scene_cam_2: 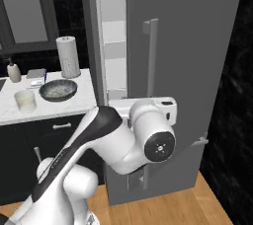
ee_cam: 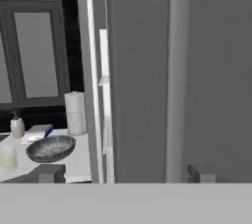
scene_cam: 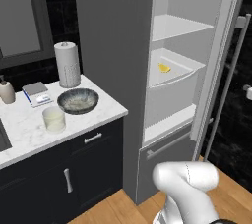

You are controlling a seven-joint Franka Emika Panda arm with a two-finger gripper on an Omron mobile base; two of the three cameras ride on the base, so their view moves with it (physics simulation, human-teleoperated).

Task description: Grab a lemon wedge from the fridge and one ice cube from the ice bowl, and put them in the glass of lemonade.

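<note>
Hidden and cropped elements, as I see them.
The open fridge door (scene_cam_2: 188, 71) conceals the shelves from my right base view; the glass of lemonade (ee_cam: 7, 158) is cut by the hand view's left edge.

Grey fridge (ee_cam: 142, 80) door with bar handle (ee_cam: 176, 70), ice bowl (ee_cam: 50, 149) on marble counter (ee_cam: 78, 166), paper-towel roll (ee_cam: 75, 113) behind

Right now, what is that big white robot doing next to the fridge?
The robot's arm is in front of the outside of the fridge door, which stands open. Its fingers are open and hold nothing. A tiny lemon wedge lies on a shelf inside. On the counter beside the fridge wait the ice bowl and the glass of lemonade. Nothing has gone into the glass yet, as far as the pictures show.
</note>
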